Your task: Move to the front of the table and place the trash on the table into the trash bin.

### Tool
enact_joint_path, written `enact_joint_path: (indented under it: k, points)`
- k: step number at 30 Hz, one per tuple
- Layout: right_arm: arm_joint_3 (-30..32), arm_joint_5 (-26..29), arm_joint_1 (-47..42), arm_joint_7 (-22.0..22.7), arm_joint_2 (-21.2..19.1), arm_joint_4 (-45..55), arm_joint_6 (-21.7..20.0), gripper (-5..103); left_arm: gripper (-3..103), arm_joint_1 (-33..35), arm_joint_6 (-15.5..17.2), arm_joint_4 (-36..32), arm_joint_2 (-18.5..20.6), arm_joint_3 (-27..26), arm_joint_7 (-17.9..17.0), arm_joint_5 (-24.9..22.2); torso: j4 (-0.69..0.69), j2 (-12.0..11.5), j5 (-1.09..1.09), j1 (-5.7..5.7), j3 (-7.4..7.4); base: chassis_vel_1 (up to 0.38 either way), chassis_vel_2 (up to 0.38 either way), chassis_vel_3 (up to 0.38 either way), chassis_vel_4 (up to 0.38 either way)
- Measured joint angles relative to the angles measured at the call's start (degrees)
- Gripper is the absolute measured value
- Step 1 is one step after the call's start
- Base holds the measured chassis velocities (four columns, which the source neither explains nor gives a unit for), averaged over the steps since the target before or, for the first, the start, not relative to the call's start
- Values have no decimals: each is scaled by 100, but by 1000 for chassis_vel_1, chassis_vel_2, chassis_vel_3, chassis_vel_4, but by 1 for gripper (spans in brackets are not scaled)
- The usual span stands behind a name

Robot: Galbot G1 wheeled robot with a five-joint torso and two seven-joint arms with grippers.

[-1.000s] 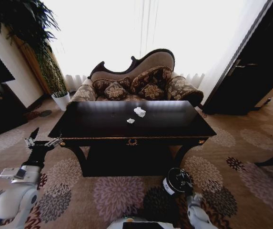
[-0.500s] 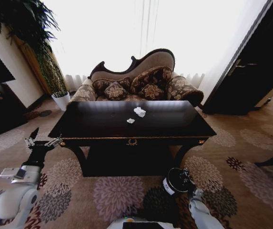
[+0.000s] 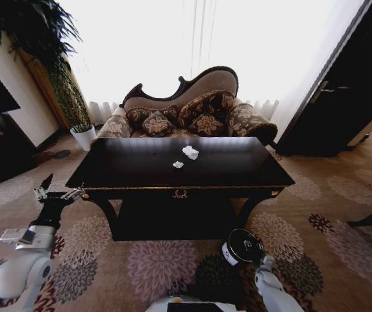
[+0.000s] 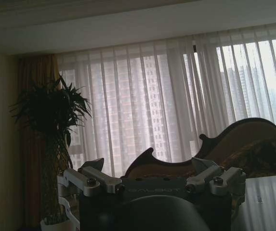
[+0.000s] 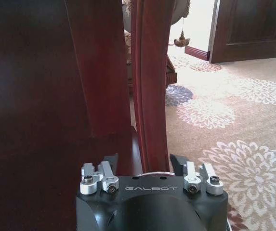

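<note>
The glossy table bears two paper wads — lying near its centre.

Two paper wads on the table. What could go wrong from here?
1. The right gripper, jaws open, sits low by the trash bin, close to the table leg; lifting could clip it.
2. The paper wads lie mid-way across the table; being light, a nudge may scoot them away.

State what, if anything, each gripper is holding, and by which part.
Nothing is held. The left gripper and the right gripper are both open and empty.
</note>
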Motion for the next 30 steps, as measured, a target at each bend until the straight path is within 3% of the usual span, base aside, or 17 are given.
enact_joint_path:
  k: [2, 5, 6, 9, 16, 20, 30]
  points:
    - [0, -4, -15, 1, 10, 23, -1, 65, 100, 0, 0, 0, 0, 0, 0, 0, 0, 0, 0, 0, 0, 0, 0, 0, 0]
    - [-4, -44, -112, 3, 44, 135, -1, 82, 100, 0, 0, 0, 0, 0, 0, 0, 0, 0, 0, 0, 0, 0, 0, 0, 0]
    - [-4, -44, -112, 3, 44, 135, -1, 82, 100, 0, 0, 0, 0, 0, 0, 0, 0, 0, 0, 0, 0, 0, 0, 0, 0]
    - [11, -48, -319, 8, 104, 406, 6, 97, 100, 0, 0, 0, 0, 0, 0, 0, 0, 0, 0, 0, 0, 0, 0, 0, 0]
    - [52, -32, -903, 6, 212, 1195, 88, 100, 100, 0, 0, 0, 0, 0, 0, 0, -1, 0, 0, -1, 0, 0, 0, 0, 0]
    - [192, -186, -1313, 5, 307, 1799, 397, 100, 100, 0, 0, 0, 0, 0, 0, 0, 1, 0, 0, 0, -1, 0, 0, 0, 0]
    - [460, -210, -2100, -63, 528, 2957, 685, 100, 100, 0, 0, 0, 0, 0, 0, 0, 1, 1, -1, -1, -1, 0, 0, 0, 0]
